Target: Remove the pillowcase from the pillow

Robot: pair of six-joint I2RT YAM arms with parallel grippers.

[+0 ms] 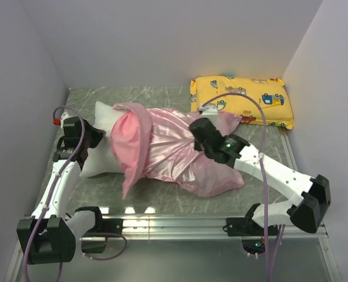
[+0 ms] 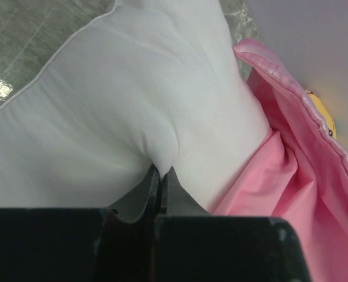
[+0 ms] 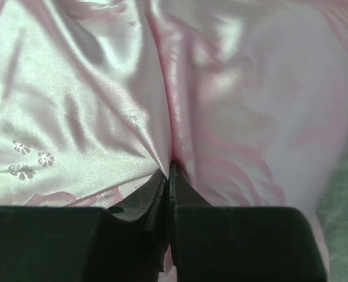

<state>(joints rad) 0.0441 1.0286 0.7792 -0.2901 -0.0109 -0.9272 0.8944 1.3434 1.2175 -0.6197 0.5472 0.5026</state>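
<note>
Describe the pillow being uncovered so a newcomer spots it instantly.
On the grey marbled table, look left of centre. The pillow is the plump cushion poking out of the shiny pink pillowcase, pinched by the left gripper. Unlike the yellow vehicle-print pillow behind, it is plain white.

The left arm (image 1: 59, 176) is stretched up the left side, left gripper (image 2: 161, 171) pinched shut on the pillow (image 2: 133, 88); the right arm (image 1: 274, 170) is angled in from lower right, right gripper (image 3: 169, 169) clamped on the pillowcase (image 3: 74, 88).
</note>
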